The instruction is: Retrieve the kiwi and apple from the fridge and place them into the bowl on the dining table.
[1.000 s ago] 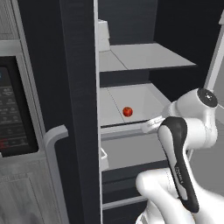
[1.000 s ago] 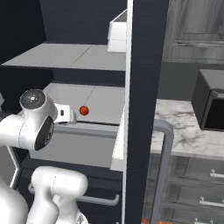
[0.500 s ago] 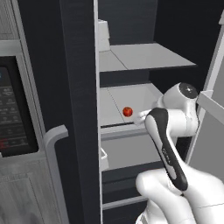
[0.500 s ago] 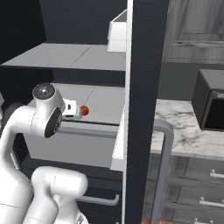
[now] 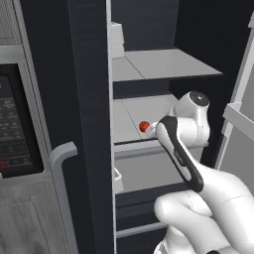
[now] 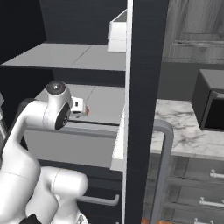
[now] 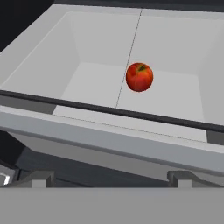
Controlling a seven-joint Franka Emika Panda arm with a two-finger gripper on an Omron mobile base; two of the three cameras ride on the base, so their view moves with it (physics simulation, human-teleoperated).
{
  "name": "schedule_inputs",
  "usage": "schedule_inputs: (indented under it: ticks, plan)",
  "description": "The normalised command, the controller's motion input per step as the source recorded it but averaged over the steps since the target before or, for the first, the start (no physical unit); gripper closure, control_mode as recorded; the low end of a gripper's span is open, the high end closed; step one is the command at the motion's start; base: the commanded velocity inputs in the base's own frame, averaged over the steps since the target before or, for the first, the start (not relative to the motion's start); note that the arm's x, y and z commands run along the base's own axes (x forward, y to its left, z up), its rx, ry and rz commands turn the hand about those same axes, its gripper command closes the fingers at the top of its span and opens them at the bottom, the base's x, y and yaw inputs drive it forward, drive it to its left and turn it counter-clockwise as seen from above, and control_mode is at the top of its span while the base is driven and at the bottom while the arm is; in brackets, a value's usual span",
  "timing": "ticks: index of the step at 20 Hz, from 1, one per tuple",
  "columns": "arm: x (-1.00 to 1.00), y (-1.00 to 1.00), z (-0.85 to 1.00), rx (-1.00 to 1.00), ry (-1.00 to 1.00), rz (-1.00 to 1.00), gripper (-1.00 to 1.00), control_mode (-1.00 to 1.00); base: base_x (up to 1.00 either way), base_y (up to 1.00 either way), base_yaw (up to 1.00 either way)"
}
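Tool (image 7: pixel 111 177) jaws stand wide apart with nothing between them; in the hand view its two dark fingertips (image 7: pixel 37 178) rise at the lower edge, one at each side, just short of the shelf's front lip. It points into the open fridge (image 5: pixel 89 99) at the level of the middle shelf (image 7: pixel 175 48).

On that light grey shelf the apple (image 7: pixel 139 77) sits alone, red and glossy with a small stem on top, well back from the dark rail along the shelf's front edge and just right of the seam that runs down the shelf floor. It is apart from the tool, not touched.

From the left base camera the apple (image 5: pixel 144 126) peeks out just left of the arm's wrist, on the shelf below a higher grey shelf (image 5: pixel 163 64). From the right base camera a sliver of the apple (image 6: pixel 86 110) shows just beyond the hand, near the dark door edge (image 6: pixel 146 87).

A white box (image 6: pixel 117 31) stands on the upper shelf. To the right of the fridge lies a marble countertop (image 6: pixel 183 129) with a dark appliance (image 6: pixel 212 105) on it. A microwave (image 5: pixel 17 129) sits to the left of the fridge.
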Motion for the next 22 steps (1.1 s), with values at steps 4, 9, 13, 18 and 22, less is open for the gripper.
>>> schedule_inputs:
  ticks: [4,9,13,18,22]
  plan:
    - [0.43,0.00,-0.24,0.00,0.00,0.00,-1.00,-1.00,0.00,0.00,0.00]
    - [0.42,0.00,-0.19,0.00,0.00,0.00,-1.00,-1.00,0.00,0.00,0.00]
    - [0.45,0.00,-0.17,0.00,0.00,0.00,-1.00,-1.00,0.00,0.00,0.00]
    - [0.43,0.00,-0.18,0.00,0.00,-0.01,-1.00,-1.00,0.00,0.00,0.00]
    - [0.39,0.00,-0.19,0.00,0.00,-0.01,-1.00,-1.00,0.00,0.00,0.00]
